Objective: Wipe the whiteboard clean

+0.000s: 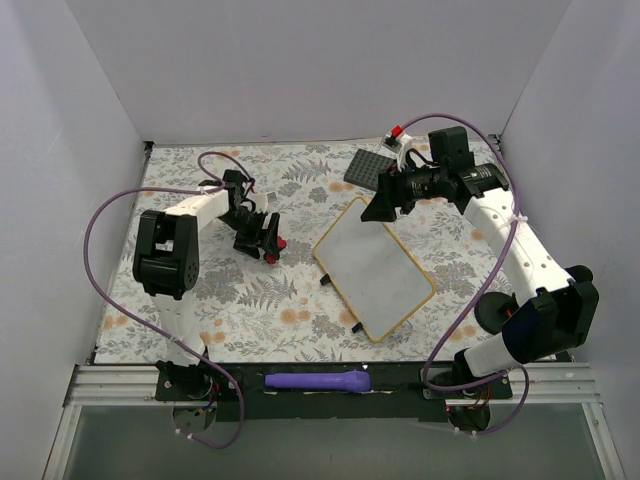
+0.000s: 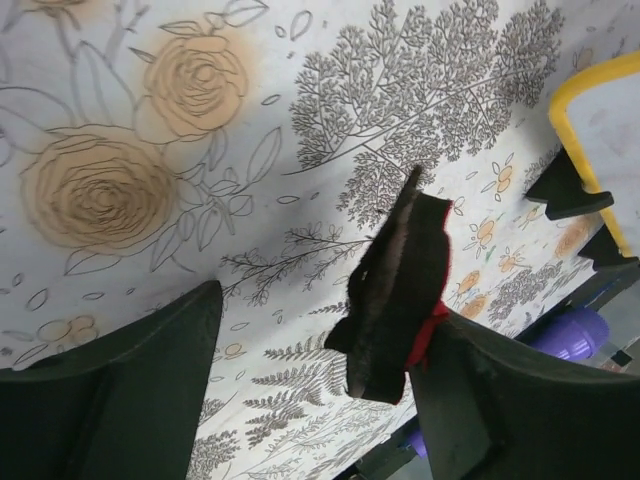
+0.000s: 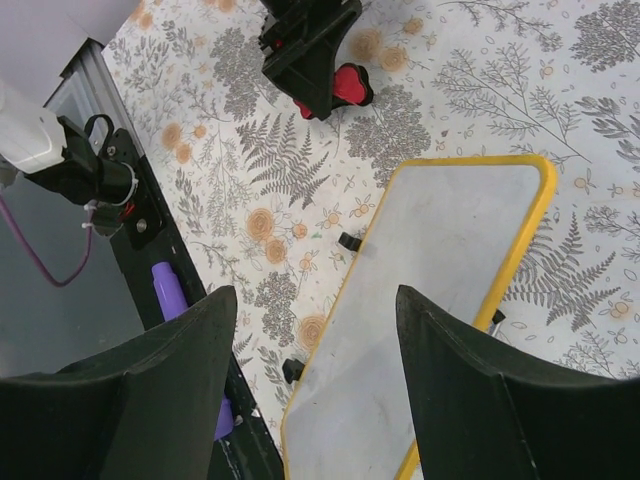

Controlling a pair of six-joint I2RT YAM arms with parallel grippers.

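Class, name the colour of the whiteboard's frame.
The whiteboard frame is yellow, clearest in right wrist view.

Bright, even light is thrown from above. In the top view the white walls [image 1: 100, 90] are rendered pale lilac-grey, and soft-edged shadows are cast on the worktop [image 1: 270, 300] under both arms and along the near edge of the whiteboard [image 1: 375, 265], which is shown as a dull, even grey-white.

In the left wrist view the fingers [image 2: 120, 390] of the left claw [image 2: 330, 305] are underexposed to flat, near-black shapes with slightly blurred edges. A diffuse grey shadow is laid on the printed cloth above the black felt pad [image 2: 395, 290].

The right claw [image 3: 315, 292] is rendered equally dark, while the background is kept sharp.
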